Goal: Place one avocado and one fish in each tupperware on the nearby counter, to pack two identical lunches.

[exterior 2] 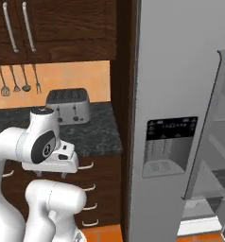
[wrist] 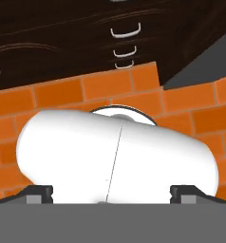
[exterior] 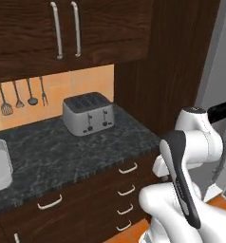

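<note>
A: We're looking along the end effector [wrist: 112,193], and its jaws are spread wide. One dark fingertip [wrist: 39,192] is out at each side, and nothing is between them.

B: Nothing held, then?

A: Nothing. It's aimed down at an orange brick floor [wrist: 62,95]. Past that floor, on the far side from the tips, runs a dark wooden front with curved silver drawer handles [wrist: 126,32].

B: And the surface?

A: The dark marbled surface [exterior: 62,152] tops those drawers, but it's lower than the end effector and well apart from it. A silver toaster [exterior: 89,114] stands upright at the back of it against the orange tiled wall.

B: Any sign of a lunch box?

A: At the far end of the surface from the end effector is a pale rimmed tray [exterior: 0,163], cut off by the picture's edge. It could be the tupperware or a basin, I can't tell which. I can't see what's inside it either.

B: What else is around?

A: Kitchen utensils [exterior: 20,95] hang on the wall behind that end, under a dark cupboard [exterior: 62,28]. On the other side, a tall grey fridge [exterior 2: 180,94] stands just beside the surface, its door [exterior 2: 218,142] swung open.
</note>
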Tool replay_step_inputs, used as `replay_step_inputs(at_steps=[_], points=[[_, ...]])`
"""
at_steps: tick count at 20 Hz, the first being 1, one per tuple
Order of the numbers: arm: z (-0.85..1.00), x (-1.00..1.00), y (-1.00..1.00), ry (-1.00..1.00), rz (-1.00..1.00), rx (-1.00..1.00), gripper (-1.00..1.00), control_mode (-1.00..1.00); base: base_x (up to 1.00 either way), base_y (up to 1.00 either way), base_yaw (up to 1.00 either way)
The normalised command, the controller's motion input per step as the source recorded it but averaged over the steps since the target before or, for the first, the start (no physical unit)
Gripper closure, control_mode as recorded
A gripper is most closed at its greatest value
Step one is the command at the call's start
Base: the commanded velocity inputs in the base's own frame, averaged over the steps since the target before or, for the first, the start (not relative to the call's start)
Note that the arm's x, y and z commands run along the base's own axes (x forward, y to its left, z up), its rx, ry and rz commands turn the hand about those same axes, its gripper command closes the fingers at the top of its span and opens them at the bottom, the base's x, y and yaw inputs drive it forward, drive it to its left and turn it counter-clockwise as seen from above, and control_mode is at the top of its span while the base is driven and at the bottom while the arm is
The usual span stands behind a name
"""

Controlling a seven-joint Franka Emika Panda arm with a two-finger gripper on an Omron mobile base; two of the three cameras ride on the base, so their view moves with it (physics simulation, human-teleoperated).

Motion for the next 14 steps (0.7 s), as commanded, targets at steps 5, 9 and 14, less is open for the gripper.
replay_step_inputs(at_steps=[5, 9, 14], points=[[0.0, 0.0, 0.0, 0.0, 0.0, 0.0, -1.0, 1.0, -0.03, -1.0, -0.2], [0.0, 0.0, 0.0, 0.0, 0.0, 0.0, -1.0, 1.0, -0.09, -1.0, -0.14], [0.0, 0.0, 0.0, 0.0, 0.0, 0.0, -1.0, 1.0, 0.03, -1.0, -0.09]])
